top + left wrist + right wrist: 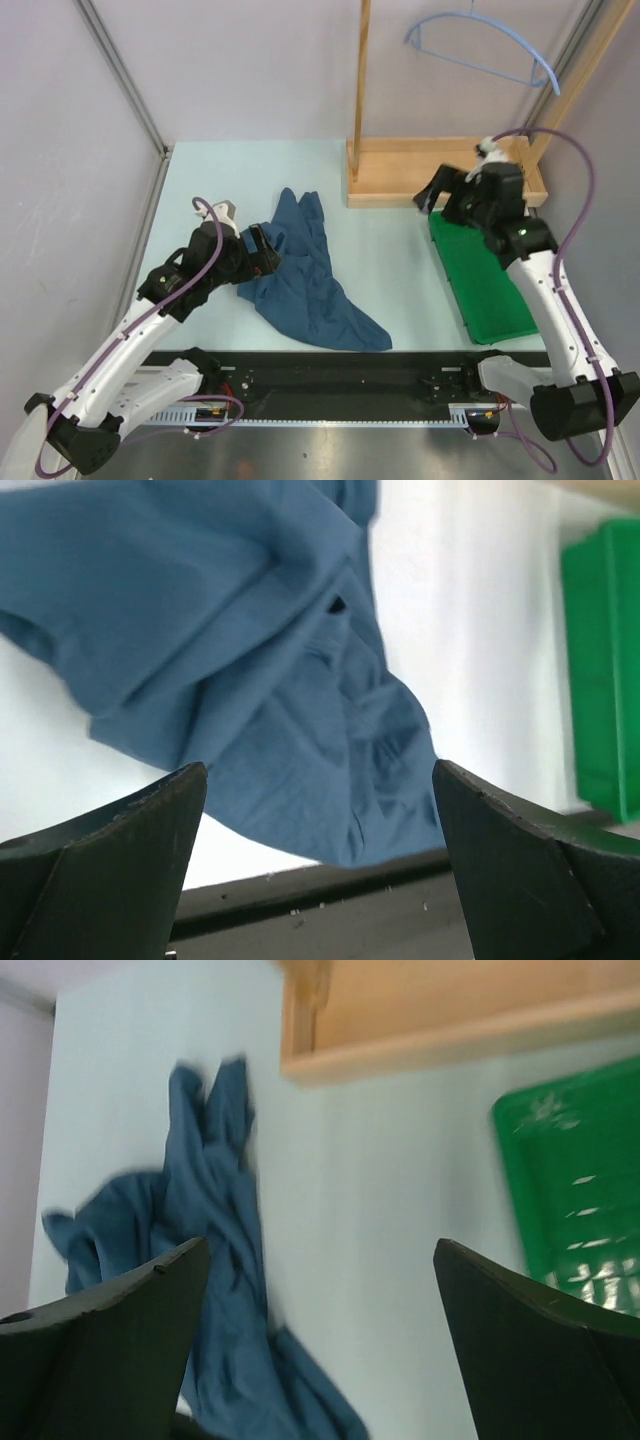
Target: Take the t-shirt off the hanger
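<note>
While the shirt (305, 280) lies crumpled on the table (400, 260) at centre left of the overhead frame, the hanger (485, 50) hangs bare between the rack's (400, 170) posts at upper right, well apart from it, which suggests the removal is done. Both pincers stand spread wide and grip nothing. The left gripper (265, 250) hovers at the shirt's left edge, its wrist view showing cloth beyond the parted fingers, while the right gripper (435, 195) sits over the tray's (490, 290) upper end, below the hanger, probably placed there to work it.
</note>
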Robot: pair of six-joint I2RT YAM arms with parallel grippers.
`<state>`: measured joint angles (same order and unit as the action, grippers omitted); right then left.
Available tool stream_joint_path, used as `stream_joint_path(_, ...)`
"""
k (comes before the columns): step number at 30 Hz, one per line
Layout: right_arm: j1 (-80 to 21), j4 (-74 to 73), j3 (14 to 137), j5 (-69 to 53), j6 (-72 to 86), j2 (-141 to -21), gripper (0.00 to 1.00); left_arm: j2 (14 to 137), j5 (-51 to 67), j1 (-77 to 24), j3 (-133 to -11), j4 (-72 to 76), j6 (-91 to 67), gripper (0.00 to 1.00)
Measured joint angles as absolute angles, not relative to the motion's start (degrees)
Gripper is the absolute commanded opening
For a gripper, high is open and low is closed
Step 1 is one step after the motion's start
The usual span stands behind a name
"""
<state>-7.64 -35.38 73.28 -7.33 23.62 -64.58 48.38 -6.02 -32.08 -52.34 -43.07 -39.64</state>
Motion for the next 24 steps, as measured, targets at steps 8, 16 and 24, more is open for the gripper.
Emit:
stream_joint_path(8,-33.93,-21.10,51.40,-1.28,27.16,-59.70,1.00,48.21,-13.43,-30.94,-53.49,-45.54,-42.94,1.00)
stream_joint_path(16,-54.70,-2.28,58.22,2.37,22.33,-88.14,1.00,39.59,-20.97,-30.61,-53.82,-49.71,-46.87,1.00)
stream_joint_path(24,-60.03,2.90,77.23,0.36,14.50,-110.34,0.99,25.98,-29.95,-30.61,-56.29,-53.65,-49.30,0.98)
